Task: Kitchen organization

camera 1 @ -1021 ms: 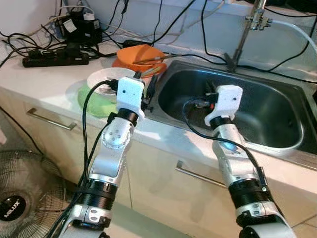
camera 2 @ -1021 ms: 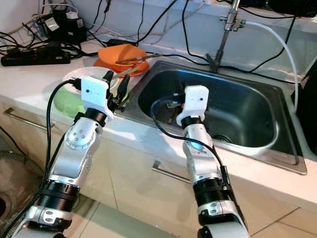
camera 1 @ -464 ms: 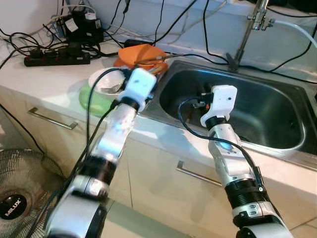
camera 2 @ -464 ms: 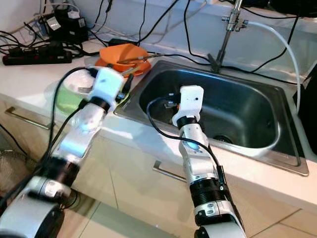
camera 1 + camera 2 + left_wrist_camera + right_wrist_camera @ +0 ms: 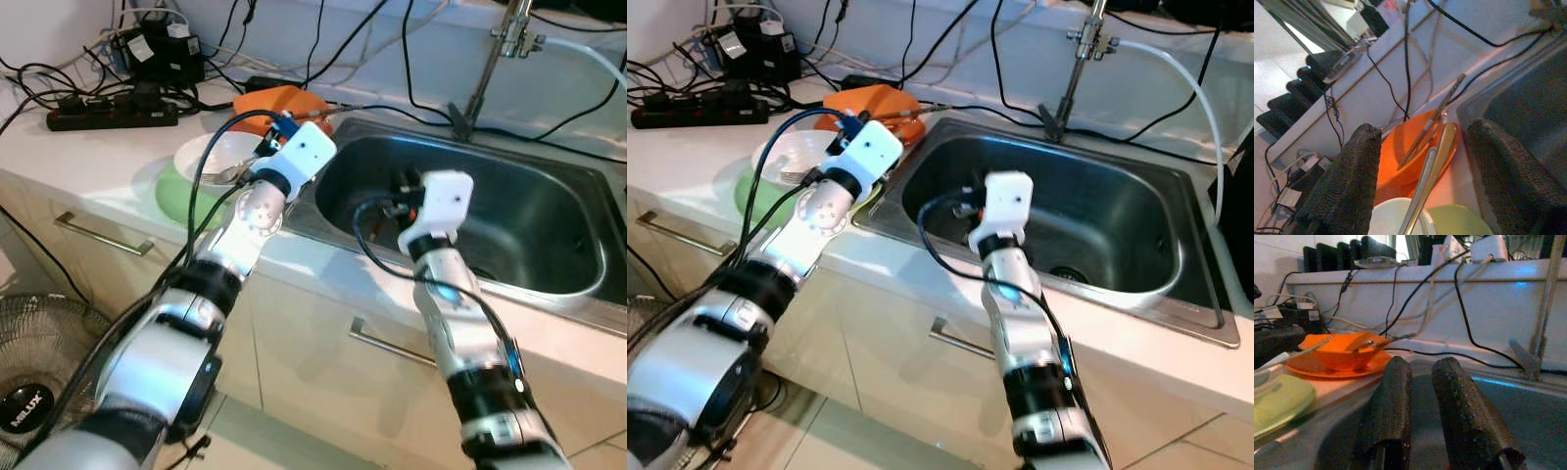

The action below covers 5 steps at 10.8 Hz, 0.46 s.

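Your left tool (image 5: 1420, 181) stands wide open with nothing between its fingers, held over the gap between the white round bowl (image 5: 220, 157) and the orange plastic bowl (image 5: 284, 101) at the sink's left edge. Through the left wrist camera a long silver fork handle (image 5: 1430, 176) runs up from the white bowl between the two black fingers, touching neither. The white bowl sits on a flat green plate (image 5: 181, 199); the orange bowl sits on an orange plate just behind it and carries a pair of wooden chopsticks (image 5: 1437, 115) leaning over its rim. Your right tool (image 5: 1420, 401) hangs inside the stainless steel sink (image 5: 549, 235), fingers nearly closed with a narrow gap, gripping nothing. The step in hand appears to be taking the fork from the white bowl. To do it well, bring the left tool down until the handle lies squarely between the pads, then close across the handle's width rather than along it, and lift straight so that the bowl is not tipped. Mind the black cables (image 5: 382, 44) trailing across the pale bench (image 5: 88, 157) behind the dishes.
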{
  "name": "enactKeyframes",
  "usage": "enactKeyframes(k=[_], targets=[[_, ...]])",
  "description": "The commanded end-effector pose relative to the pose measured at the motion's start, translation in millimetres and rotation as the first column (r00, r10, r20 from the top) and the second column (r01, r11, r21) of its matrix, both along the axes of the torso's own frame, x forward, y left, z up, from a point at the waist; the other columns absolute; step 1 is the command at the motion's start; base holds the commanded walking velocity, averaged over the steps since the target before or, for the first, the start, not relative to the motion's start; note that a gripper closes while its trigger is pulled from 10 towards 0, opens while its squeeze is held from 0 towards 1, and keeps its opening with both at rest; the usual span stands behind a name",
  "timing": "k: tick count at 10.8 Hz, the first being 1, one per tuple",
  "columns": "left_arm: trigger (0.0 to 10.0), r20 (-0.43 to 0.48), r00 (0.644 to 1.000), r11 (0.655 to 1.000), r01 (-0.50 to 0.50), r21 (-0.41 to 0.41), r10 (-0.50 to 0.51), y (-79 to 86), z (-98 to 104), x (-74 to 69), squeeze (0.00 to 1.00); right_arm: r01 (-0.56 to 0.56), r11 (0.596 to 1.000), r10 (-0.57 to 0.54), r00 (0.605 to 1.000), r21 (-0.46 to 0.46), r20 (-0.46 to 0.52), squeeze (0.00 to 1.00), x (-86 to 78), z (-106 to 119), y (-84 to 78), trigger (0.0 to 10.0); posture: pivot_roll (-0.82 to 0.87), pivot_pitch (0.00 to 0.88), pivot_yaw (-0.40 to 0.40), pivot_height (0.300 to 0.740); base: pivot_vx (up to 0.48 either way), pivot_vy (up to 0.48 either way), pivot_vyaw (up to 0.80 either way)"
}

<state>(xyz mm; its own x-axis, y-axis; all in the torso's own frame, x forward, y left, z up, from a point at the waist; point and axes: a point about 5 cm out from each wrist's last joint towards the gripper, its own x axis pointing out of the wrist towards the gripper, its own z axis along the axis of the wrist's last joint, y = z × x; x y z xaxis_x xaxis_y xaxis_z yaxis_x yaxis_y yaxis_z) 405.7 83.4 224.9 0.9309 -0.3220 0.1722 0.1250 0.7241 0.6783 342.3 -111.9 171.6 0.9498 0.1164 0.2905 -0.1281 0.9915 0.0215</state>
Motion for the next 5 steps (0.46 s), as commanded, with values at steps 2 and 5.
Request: enactKeyframes(k=[2, 5], targets=[[10.0, 0.016, 1.000, 1.000, 0.010, 0.009, -0.010, -7.7, 8, 2.9, 0.00, 0.008, 1.000, -0.008, 1.000, 0.001, -0.006, 0.00, -8.2, 0, -2.6, 10.0, 0.00, 0.066, -0.008, 0.740, 0.000, 0.000, 0.00], [10.0, 0.008, 1.000, 1.000, -0.003, 0.026, 0.003, -11.7, 11, 6.0, 0.00, 0.023, 1.000, -0.023, 0.999, -0.002, -0.041, 0.00, -25.4, -8, -6.3, 10.0, -0.02, 0.121, 0.001, 0.740, 0.000, 0.000, 0.00]])
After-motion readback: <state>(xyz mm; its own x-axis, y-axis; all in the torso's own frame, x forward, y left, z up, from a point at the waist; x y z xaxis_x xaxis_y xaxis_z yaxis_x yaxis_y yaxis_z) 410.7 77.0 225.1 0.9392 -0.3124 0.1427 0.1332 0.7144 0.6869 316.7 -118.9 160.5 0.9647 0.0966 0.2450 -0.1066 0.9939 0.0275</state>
